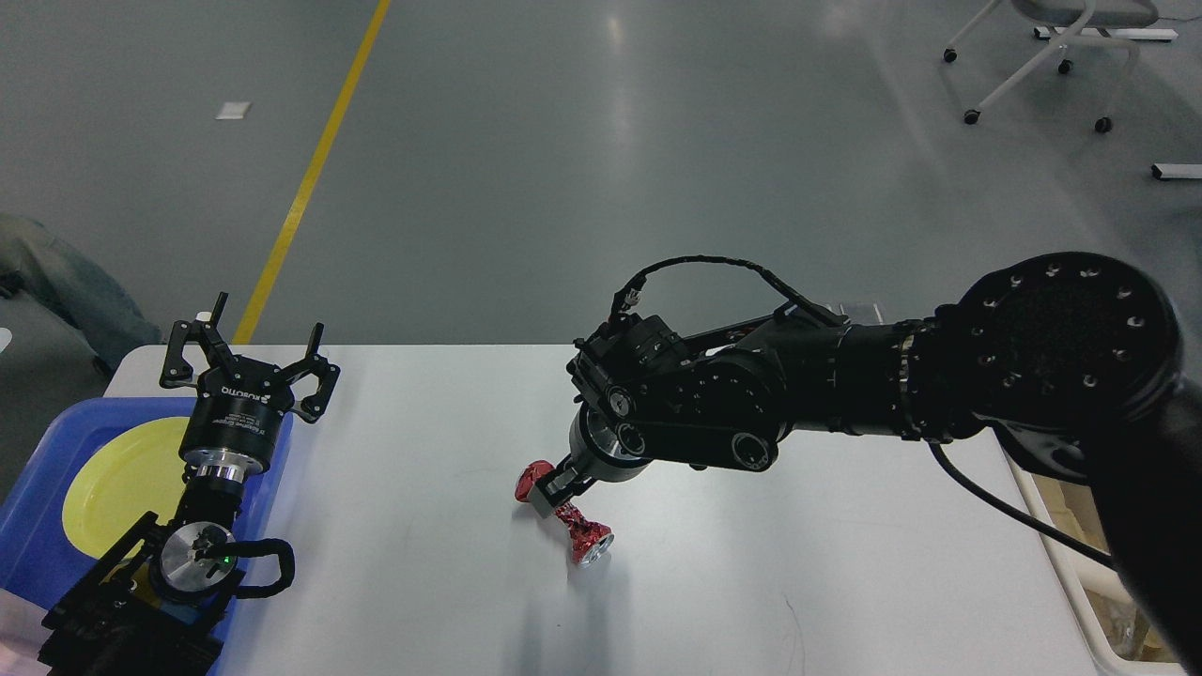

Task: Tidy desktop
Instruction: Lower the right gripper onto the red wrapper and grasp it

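Note:
A crushed red can (584,539) lies near the middle of the white desktop (413,422). My right arm reaches in from the right and bends down over it. My right gripper (556,498) is still well above the can. One grey fingertip (542,503) shows in front of the can, and the other is hidden, so its state is unclear. My left gripper (258,343) points away from me at the table's left, open and empty, above the edge of the blue tray (38,488).
A yellow plate (113,479) lies in the blue tray at the left edge. My right arm covers most of a cream bin (1080,587) at the right edge. An office chair (1052,38) stands on the floor beyond the table.

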Controlling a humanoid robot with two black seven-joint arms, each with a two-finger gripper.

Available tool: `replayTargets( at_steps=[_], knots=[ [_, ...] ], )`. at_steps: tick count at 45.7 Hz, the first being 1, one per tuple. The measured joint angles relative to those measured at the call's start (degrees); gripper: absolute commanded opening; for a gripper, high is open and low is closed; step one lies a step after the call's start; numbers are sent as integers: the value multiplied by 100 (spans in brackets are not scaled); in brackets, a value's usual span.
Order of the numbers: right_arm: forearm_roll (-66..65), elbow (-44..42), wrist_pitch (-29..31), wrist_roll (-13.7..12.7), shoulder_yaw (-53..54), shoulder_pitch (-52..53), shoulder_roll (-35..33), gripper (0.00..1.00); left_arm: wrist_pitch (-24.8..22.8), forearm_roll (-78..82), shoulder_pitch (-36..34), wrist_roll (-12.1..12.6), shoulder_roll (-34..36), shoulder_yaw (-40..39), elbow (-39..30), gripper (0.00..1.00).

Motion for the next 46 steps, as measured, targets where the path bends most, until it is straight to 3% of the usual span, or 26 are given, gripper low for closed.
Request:
replayTargets(
  at_steps=[7, 19, 38, 42, 46],
  knots=[
    [-87, -26, -927, -1, 21, -449, 30, 88, 0, 1, 0, 5, 0, 0, 0, 99],
    [-1047, -88, -1732, 0, 21, -1417, -23, 87, 0, 1, 0, 1, 0, 5, 0, 99],
    [-1516, -259, -2197, 1, 22, -2078, -55, 87, 0, 0, 0, 0, 0, 0, 0, 99],
    [-1528, -285, -2294, -3, 22, -2174, -56, 80, 0, 0, 0, 0, 0, -1, 0, 99],
    [-1528, -301, -2425, -4, 20, -2242, -56, 79, 0, 0, 0, 0, 0, -1, 0, 99]
  ],
)
